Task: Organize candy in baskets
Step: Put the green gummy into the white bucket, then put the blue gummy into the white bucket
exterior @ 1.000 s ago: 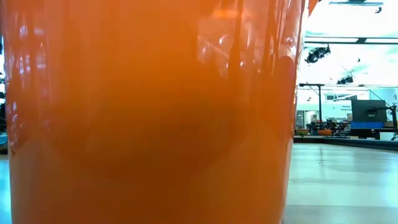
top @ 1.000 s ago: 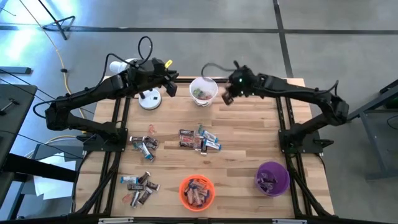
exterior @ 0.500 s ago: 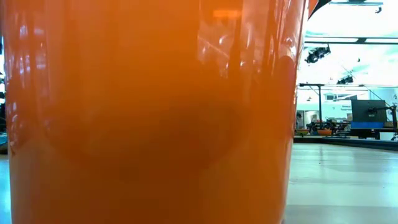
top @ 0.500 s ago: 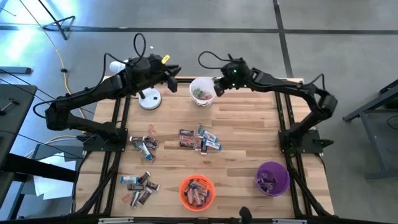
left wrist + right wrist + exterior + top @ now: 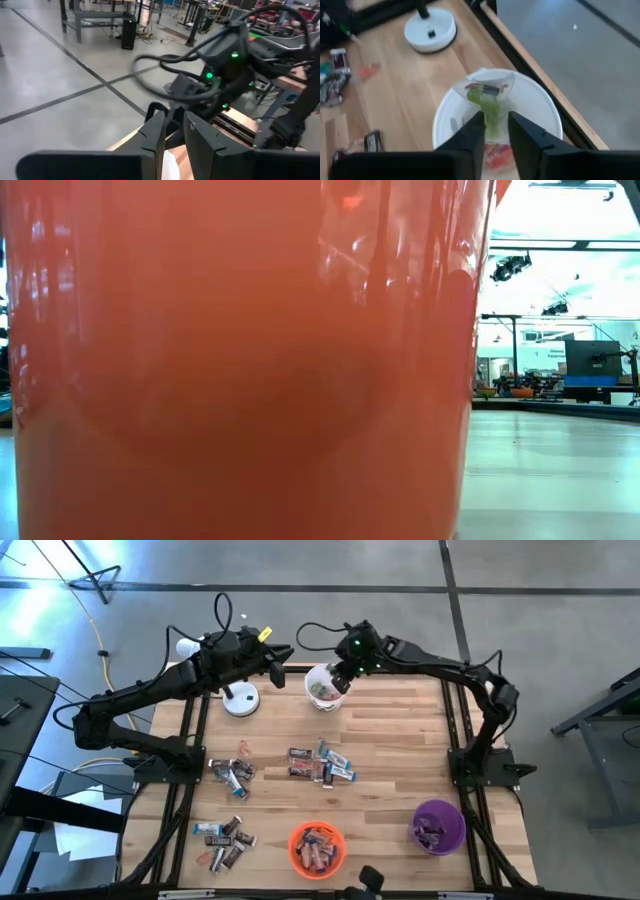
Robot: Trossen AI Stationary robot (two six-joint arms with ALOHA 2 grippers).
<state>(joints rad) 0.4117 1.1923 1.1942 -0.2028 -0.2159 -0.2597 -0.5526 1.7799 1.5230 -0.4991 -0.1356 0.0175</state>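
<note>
The right hand [image 5: 337, 678] is held over the white basket [image 5: 326, 687] at the far edge of the worktop [image 5: 400, 750]. In the right wrist view, a green and clear candy [image 5: 490, 102] is seen between the two dark fingers [image 5: 470, 131], right above the white basket [image 5: 540, 107]. The fingers are a little apart with the candy between them, but it cannot be told whether the candy is gripped or let go. Red candy is seen at the bottom of this basket.

The left hand [image 5: 277, 658] is held just beside the white basket, on its other side, above the lamp [image 5: 240, 698] with the round white base. Its fingers [image 5: 152, 135] are seen close together with a thin gap, and something white is seen between them.

More candy is spread on the worktop: a middle pile [image 5: 320, 764], a left pile [image 5: 231, 773], one red piece [image 5: 244, 747] on its own, and a pile near the front [image 5: 224, 836]. The orange basket [image 5: 316, 847] is set at the front edge and is filled with candy. The purple basket [image 5: 438, 825] is set at the front right with a few pieces inside.

The low view is almost fully blocked by the orange basket [image 5: 240, 360], which stands right in front of that camera. Only a strip of the room is seen past it.
</note>
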